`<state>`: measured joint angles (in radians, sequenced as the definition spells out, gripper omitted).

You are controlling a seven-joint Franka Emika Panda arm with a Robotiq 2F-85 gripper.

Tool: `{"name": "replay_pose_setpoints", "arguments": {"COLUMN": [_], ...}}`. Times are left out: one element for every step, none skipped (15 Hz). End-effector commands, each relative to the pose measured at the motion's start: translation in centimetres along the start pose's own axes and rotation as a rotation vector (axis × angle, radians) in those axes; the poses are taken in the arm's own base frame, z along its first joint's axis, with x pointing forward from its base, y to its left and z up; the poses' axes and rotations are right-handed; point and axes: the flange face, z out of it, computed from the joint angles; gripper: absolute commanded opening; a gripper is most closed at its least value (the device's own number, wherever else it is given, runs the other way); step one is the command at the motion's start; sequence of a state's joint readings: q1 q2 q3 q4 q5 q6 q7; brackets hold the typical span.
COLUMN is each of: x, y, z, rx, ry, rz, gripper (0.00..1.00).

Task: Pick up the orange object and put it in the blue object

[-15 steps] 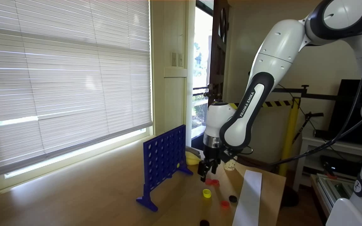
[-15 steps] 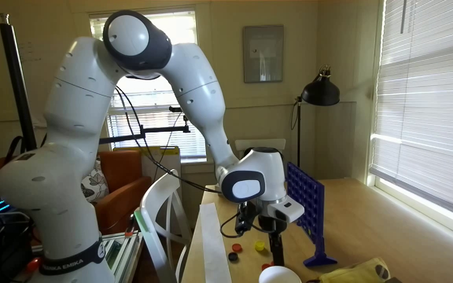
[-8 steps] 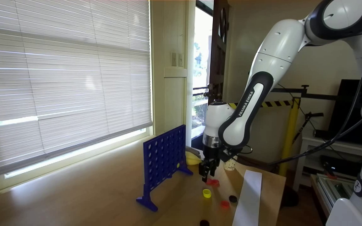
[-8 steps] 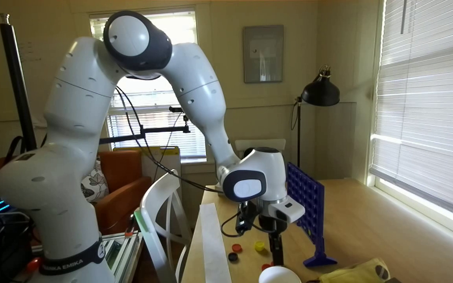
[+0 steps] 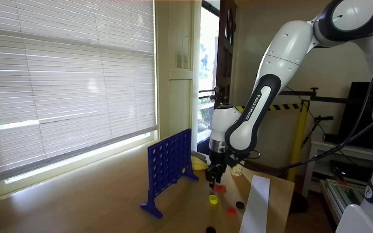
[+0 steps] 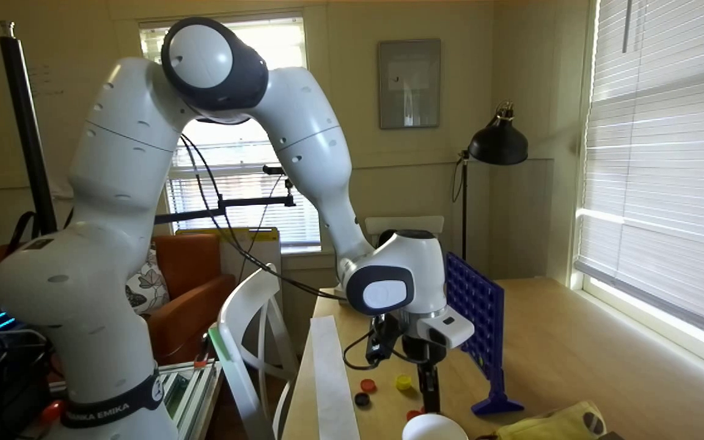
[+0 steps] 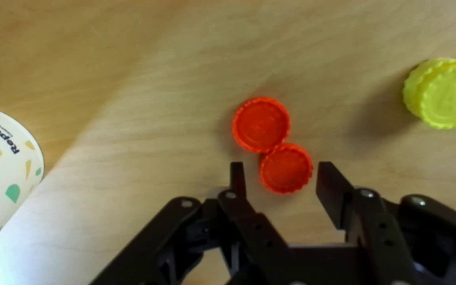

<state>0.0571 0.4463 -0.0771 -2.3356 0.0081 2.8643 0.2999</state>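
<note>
Pincer [image 7: 281, 170] has narrowed partway over the last second, empty, astride one orange token [image 7: 286, 169], gaps both sides; grasp presumably imminent, transfer to blue grid [image 5: 170, 162] pending.

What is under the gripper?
In the wrist view, an orange-red token lies between the open fingers, beside a second token. The table under both is bare.

Smooth white arm [image 6: 306, 131], dark grey bands [image 6: 245, 80] ringing the joints, and there's the FRANKA EMIKA lettering [image 5: 254, 106]! Black cables [image 5: 338, 148] run alongside; the black gripper [image 7: 280, 168] flashes silvery screw heads [image 7: 367, 192].
</note>
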Motion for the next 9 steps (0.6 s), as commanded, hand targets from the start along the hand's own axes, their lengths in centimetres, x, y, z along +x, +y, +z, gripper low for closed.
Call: {"name": "replay_pose_setpoints", "arguments": {"x": [0.65, 0.62, 0.63, 0.66, 0.71, 0.73, 0.76, 0.82, 0.84], "y": [0.14, 0.17, 0.17, 0.16, 0.11, 0.09, 0.06, 0.02, 0.0], "z": [0.76, 0.88, 0.96, 1.06, 1.15, 1.21, 1.22, 1.16, 1.13], "rx": [0.014, 0.013, 0.014, 0.014, 0.015, 0.014, 0.015, 0.015, 0.014], "ry": [-0.011, -0.016, -0.016, -0.015, -0.016, -0.017, -0.017, -0.014, -0.014], "rz": [0.002, 0.002, 0.0, -0.002, -0.006, -0.01, -0.012, -0.017, -0.02], "gripper": [0.57, 0.58, 0.61, 0.56, 0.56, 0.56, 0.55, 0.49, 0.39]}}
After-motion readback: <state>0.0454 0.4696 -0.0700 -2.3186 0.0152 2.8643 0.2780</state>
